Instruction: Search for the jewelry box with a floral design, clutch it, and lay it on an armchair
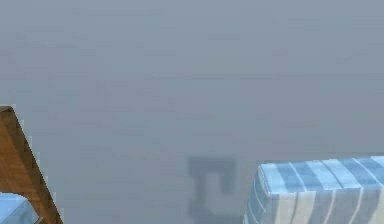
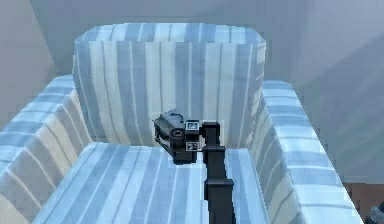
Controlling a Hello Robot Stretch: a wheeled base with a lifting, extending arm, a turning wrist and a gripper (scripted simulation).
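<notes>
A blue and white striped armchair (image 2: 165,75) stands in the arm side view, with a tall back, two padded armrests and a wide seat. The dark arm bar (image 2: 217,190) rises from the bottom edge over the seat. At its far end the gripper (image 2: 163,134) sits in front of the lower backrest, above the seat cushion. A dark lump surrounds the gripper's far end and I cannot make out a separate thing there. I cannot tell whether the gripper holds anything. In the forward view a striped armrest of the armchair (image 1: 320,192) shows at the lower right.
A plain grey wall (image 1: 190,80) spans the forward view. A slanted brown wooden piece (image 1: 22,165) stands at that view's lower left, with a pale blue surface (image 1: 14,210) below it. Grey walls (image 2: 330,60) lie behind the armchair.
</notes>
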